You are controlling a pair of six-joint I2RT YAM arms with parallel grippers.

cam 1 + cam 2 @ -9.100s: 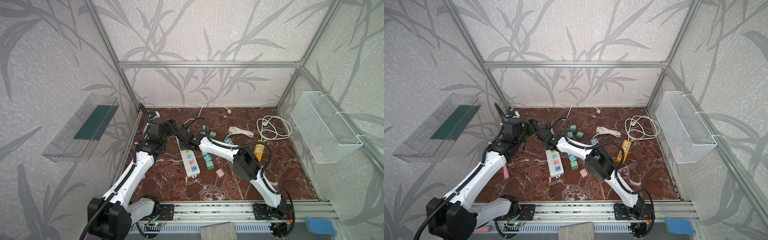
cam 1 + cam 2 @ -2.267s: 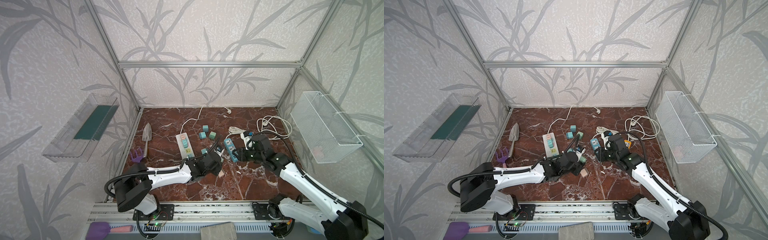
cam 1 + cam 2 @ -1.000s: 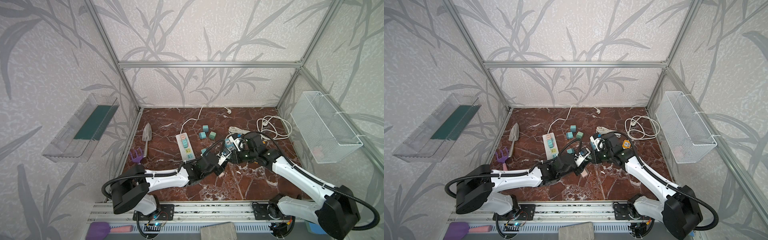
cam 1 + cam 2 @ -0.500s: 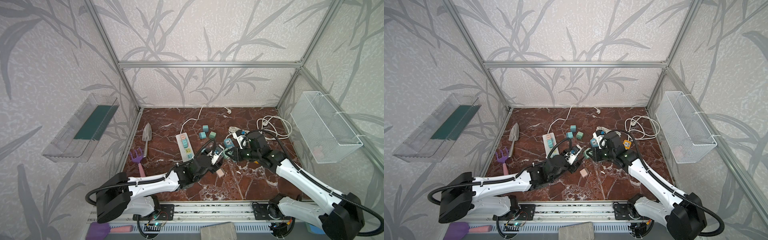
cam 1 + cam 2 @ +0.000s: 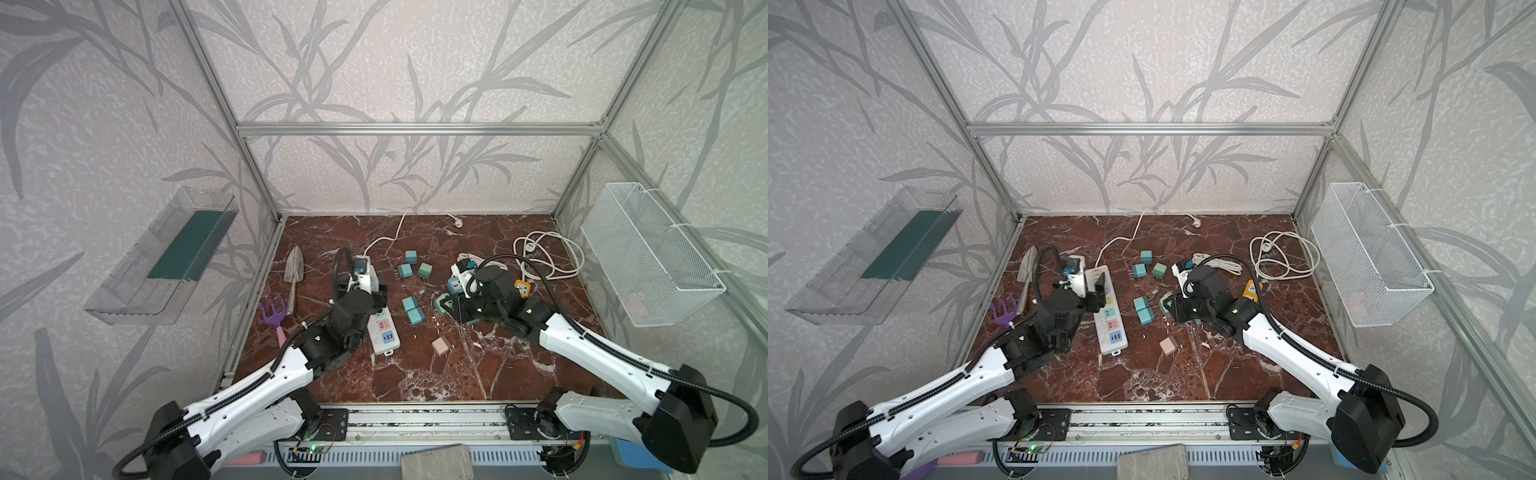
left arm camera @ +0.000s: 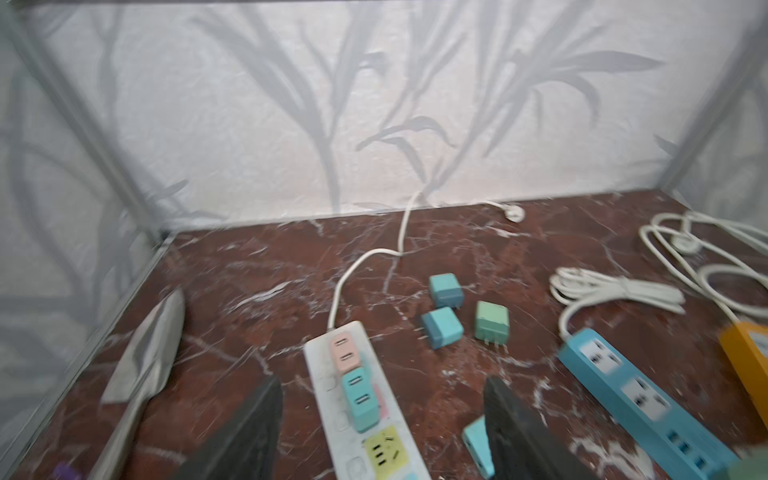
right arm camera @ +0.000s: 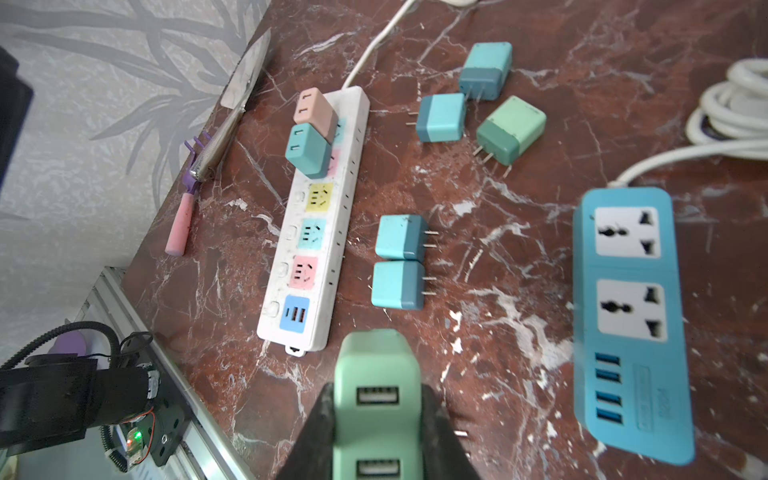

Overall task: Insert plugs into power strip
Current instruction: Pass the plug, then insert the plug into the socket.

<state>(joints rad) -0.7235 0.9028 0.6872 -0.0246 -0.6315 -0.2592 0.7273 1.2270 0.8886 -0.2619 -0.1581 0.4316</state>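
**Green plug gripped on the right, left pincer let go over the white strip**

My right pincer (image 7: 377, 388) was clenched on a green adapter plug (image 7: 374, 353), held over the counter (image 7: 498, 232) between the white power strip (image 7: 345, 208) and the blue power strip (image 7: 627, 332). My left pincer (image 6: 383, 380) stood released, its fingers spread to either side of the white strip, gripping nothing. A pale pink plug (image 7: 313, 110) and a teal plug (image 7: 307, 151) sat side by side at that strip's cord end. The left wrist view was blurred, so I couldn't tell how fully they were seated. Two loose teal plugs (image 7: 399, 237) lay touching on the counter between the strips.
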